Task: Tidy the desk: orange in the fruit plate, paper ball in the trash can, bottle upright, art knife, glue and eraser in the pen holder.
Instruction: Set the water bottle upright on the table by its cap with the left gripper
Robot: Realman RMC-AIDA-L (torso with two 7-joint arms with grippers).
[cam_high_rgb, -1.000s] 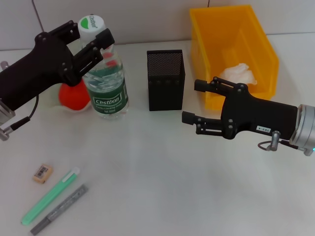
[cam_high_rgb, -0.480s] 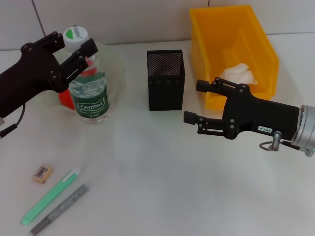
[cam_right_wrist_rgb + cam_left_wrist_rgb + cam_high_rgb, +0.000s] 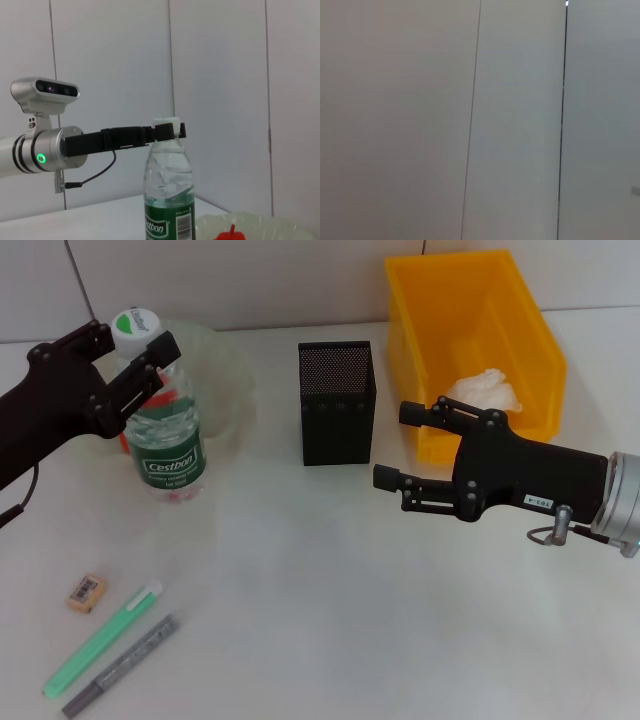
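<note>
Since earlier frame, left end effector [image 3: 135, 358] and bottle [image 3: 160, 420] shifted toward 9 o'clock, uncovering fruit plate [image 3: 222, 370]. Left end effector pinches bottle neck. Bottle upright just above worktop [image 3: 320, 590], long axis vertical, cap up. Right end effector [image 3: 392, 445] spread, hovering at 3 o'clock of pen holder [image 3: 337, 402].

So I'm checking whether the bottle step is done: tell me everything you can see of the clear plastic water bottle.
The clear plastic water bottle is held upright just above the white table, in front of the translucent fruit plate holding something red. It has a white cap with a green mark, a green Cestbon label around its middle, and water inside. The left gripper is closed around its neck just below the cap, so it is not released yet.
</note>
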